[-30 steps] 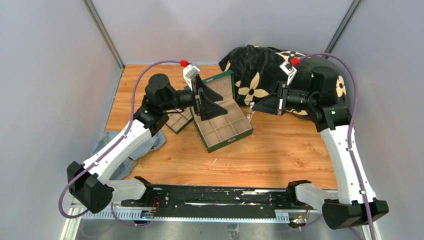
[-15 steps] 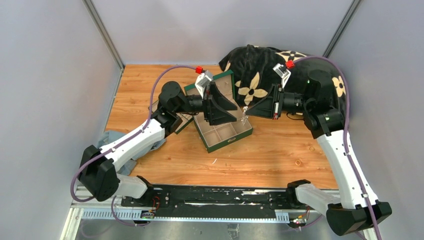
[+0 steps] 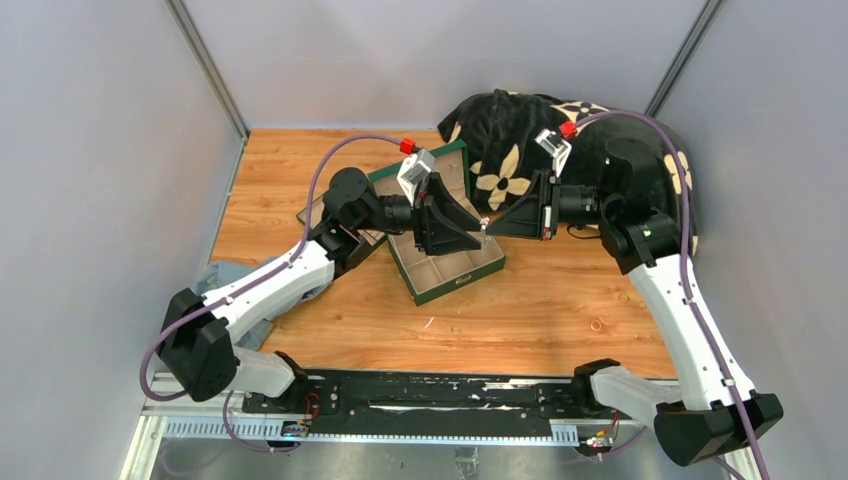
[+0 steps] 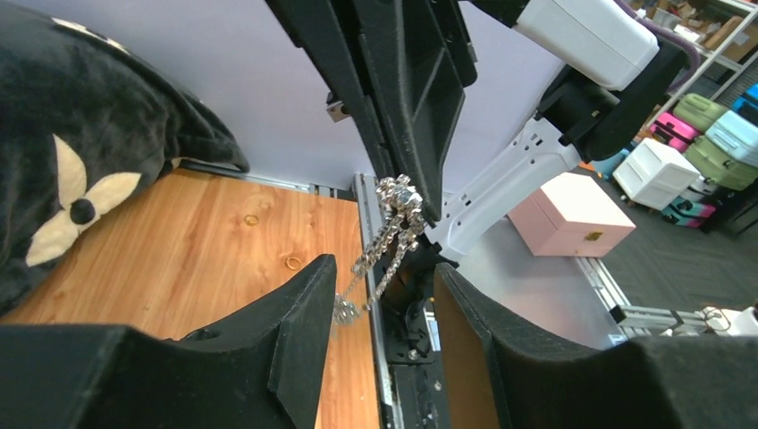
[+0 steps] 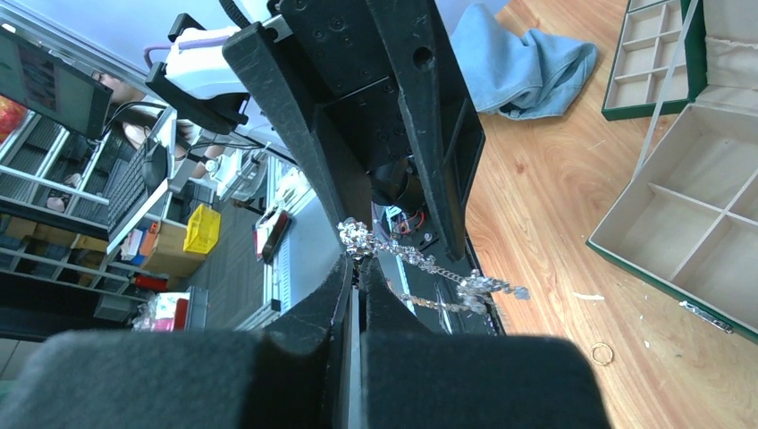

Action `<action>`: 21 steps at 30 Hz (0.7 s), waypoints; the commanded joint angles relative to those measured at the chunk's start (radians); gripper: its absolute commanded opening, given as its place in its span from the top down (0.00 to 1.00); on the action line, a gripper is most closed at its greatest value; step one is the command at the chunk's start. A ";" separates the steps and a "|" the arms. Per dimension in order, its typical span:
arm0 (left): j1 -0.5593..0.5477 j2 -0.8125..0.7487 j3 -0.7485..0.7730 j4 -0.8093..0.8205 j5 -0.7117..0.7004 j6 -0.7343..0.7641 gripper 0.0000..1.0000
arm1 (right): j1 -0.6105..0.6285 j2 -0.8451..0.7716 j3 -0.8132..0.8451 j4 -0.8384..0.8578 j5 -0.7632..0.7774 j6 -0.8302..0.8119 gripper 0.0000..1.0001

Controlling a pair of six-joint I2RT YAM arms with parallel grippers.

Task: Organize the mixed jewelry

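My right gripper (image 3: pixel 497 225) is shut on a glinting silvery chain cluster (image 5: pixel 420 264), pinched at the fingertips (image 5: pixel 357 261) and dangling above the open green box (image 3: pixel 445 255). My left gripper (image 3: pixel 472 232) faces it tip to tip, open and empty. In the left wrist view the chain (image 4: pixel 390 234) hangs just beyond and between my open left fingers (image 4: pixel 304 308). A small gold ring (image 3: pixel 597 325) lies on the wood at the right; it also shows in the left wrist view (image 4: pixel 293 263).
The box's loose divider tray (image 5: pixel 648 54) lies left of it, beside a blue cloth (image 5: pixel 527 54). A black flowered blanket (image 3: pixel 560 130) fills the back right. A thin pale sliver (image 3: pixel 430 322) lies in front of the box.
Both grippers have closed in on each other over the green box: the left moved right, the right moved left with the chain still in it. They now nearly touch.
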 commanded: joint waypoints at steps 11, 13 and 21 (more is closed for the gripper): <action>-0.019 0.027 0.024 0.031 0.007 0.031 0.61 | 0.023 0.033 0.023 0.001 -0.044 -0.026 1.00; -0.019 0.029 0.021 0.033 0.006 0.030 0.60 | 0.022 0.032 0.021 -0.013 -0.042 -0.037 1.00; -0.018 0.021 0.011 0.032 -0.006 0.054 0.66 | 0.022 0.031 0.011 -0.043 -0.038 -0.059 1.00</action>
